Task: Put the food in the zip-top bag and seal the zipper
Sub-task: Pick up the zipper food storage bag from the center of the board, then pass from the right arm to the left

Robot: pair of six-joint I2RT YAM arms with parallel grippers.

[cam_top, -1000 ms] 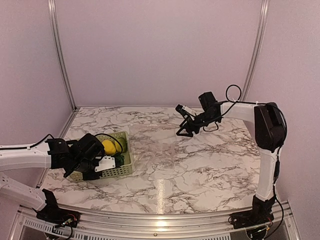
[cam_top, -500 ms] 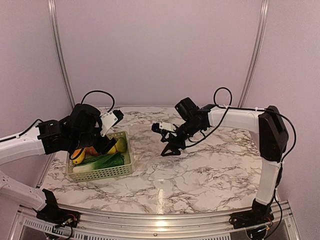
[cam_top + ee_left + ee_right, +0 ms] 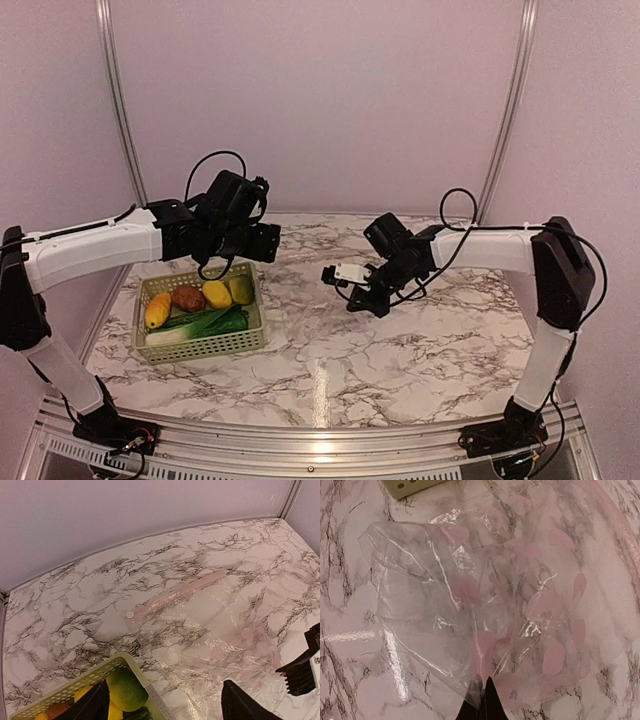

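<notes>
The zip-top bag point(image 3: 470, 605) lies flat and crumpled on the marble, clear with pale pink spots. Its zipper point(image 3: 175, 595) is a pinkish strip along the far edge. My right gripper point(image 3: 483, 702) is shut on a fold of the bag's film, low over the table point(image 3: 363, 302). My left gripper point(image 3: 165, 702) is open and empty, held above the basket's far right corner point(image 3: 262, 240). The food sits in the pale green basket point(image 3: 255, 335): a lemon point(image 3: 216, 293), a brown potato point(image 3: 187, 297), an orange piece point(image 3: 157, 309), a cucumber point(image 3: 230, 323) and a leek point(image 3: 178, 332).
The basket stands at the left of the table, its corner point(image 3: 131, 664) close to the bag's left side. A yellow-green fruit point(image 3: 125, 687) lies in that corner. The right gripper's black finger point(image 3: 302, 672) shows at the edge of the left wrist view. Walls close the back and sides.
My left arm rose out of the basket, swung back and right, and opened. My right gripper came in from the back right, dropped to the bag and shut on its film.
</notes>
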